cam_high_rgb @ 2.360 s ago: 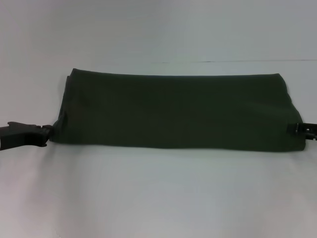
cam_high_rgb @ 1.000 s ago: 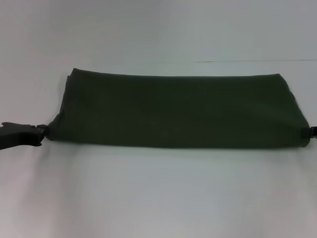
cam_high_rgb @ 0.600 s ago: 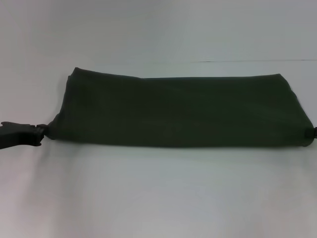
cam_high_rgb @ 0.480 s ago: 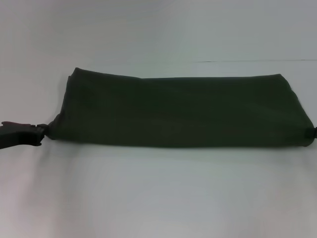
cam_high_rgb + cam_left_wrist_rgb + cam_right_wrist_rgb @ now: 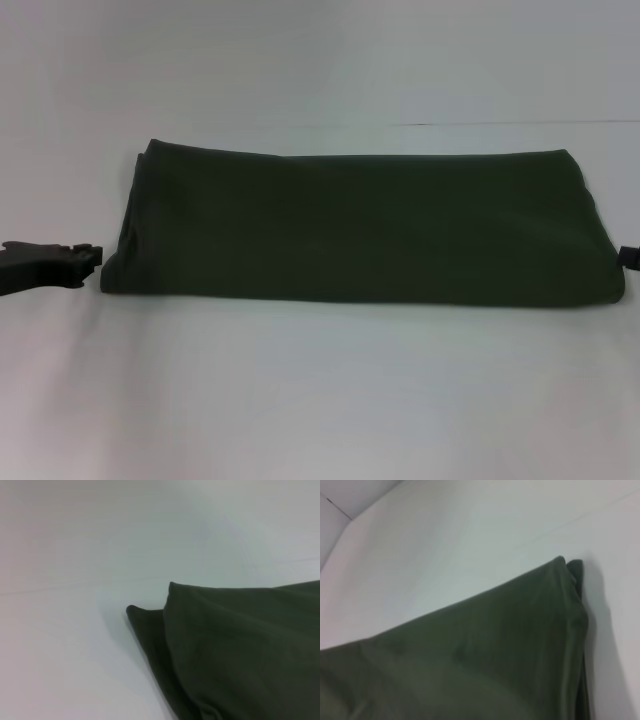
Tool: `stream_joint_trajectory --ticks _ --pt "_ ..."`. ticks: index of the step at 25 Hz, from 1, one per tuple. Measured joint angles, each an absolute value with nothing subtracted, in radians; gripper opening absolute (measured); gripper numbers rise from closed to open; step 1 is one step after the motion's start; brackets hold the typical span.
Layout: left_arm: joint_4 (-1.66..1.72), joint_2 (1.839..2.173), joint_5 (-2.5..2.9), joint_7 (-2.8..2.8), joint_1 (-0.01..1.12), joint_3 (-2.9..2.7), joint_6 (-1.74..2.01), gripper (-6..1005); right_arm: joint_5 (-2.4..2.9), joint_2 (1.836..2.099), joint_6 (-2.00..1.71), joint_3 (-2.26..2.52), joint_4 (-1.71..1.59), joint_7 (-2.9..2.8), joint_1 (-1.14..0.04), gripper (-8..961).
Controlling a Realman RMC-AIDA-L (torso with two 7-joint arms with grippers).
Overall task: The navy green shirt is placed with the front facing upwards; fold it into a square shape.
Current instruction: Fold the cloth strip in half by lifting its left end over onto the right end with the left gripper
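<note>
The navy green shirt [image 5: 360, 225] lies folded in a long band on the white surface [image 5: 320, 400], between the claws. The left claw [image 5: 88, 262] sits just beside its near-left corner, apart from the cloth, holding nothing. Only a sliver of the right claw [image 5: 630, 256] shows at the shirt's right end; whether it is open or closed cannot be told.

From my remote station: the navy green shirt [image 5: 360, 228] reads as soft, matt woven-looking cloth, its layered edges showing faint creases in both wrist views. The desk [image 5: 320, 390] beneath it is a smooth, pale, matt surface. The left gripper [image 5: 95, 266] at the cloth's end looks like dark, dull plastic.
</note>
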State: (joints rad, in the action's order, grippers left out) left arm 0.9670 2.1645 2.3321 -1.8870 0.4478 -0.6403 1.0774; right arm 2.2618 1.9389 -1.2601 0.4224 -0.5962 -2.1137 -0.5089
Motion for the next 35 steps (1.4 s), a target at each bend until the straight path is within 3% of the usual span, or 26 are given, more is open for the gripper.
stream_joint_trajectory --ticks 5,17,24,28,35 --pt "0.988 2.164 2.322 -1.928 0.448 -0.603 1.083 210 2.257 1.937 -1.311 0.346 -0.657 -2.114 -0.499 65" --pt "1.045 2.160 2.295 -2.174 0.441 -0.525 1.277 486 2.136 1.927 -1.467 0.379 -0.740 -2.078 -0.520 571" --pt "1.045 2.146 2.295 -2.351 0.450 -0.504 1.390 759 2.142 1.905 -1.466 0.482 -0.736 -2.107 -0.598 920" --pt "1.023 2.147 2.300 -2.432 0.456 -0.512 1.399 891 2.142 1.904 -1.461 0.507 -0.736 -2.109 -0.628 919" --pt "0.919 2.141 2.304 -2.471 0.479 -0.521 1.373 891 2.143 1.904 -1.440 0.588 -0.740 -2.112 -0.651 918"
